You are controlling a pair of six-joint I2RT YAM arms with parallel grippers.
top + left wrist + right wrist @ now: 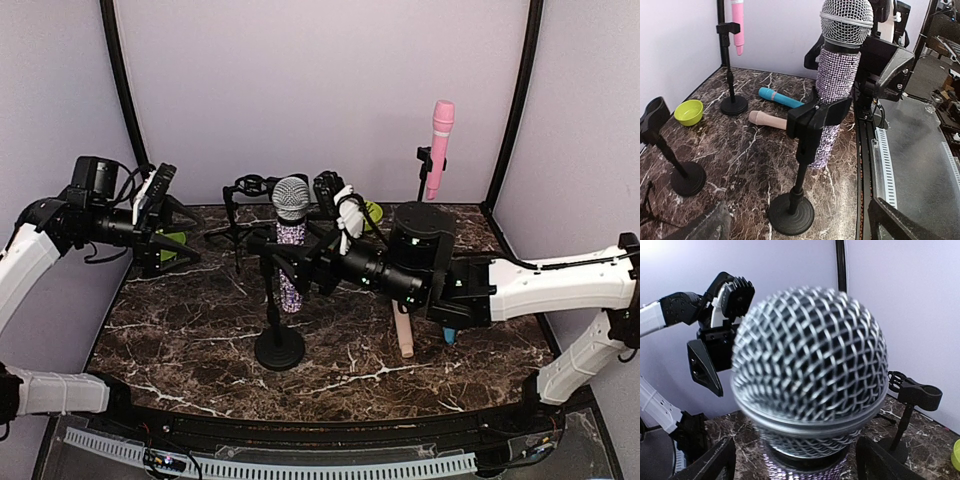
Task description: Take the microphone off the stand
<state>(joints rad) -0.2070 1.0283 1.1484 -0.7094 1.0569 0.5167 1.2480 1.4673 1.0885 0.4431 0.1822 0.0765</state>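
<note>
The microphone has a silver mesh head and a sparkly purple body. It stands upright in the clip of a black stand with a round base, mid-table. It also shows in the left wrist view, with the stand's clip around its body. My right gripper is open, its fingers on either side of the body just below the head, with gaps showing. My left gripper is open and empty, well to the left of the stand.
A pink microphone sits on a stand at the back right. A beige microphone and a blue one lie on the marble table. A green bowl and empty stands stand at the back.
</note>
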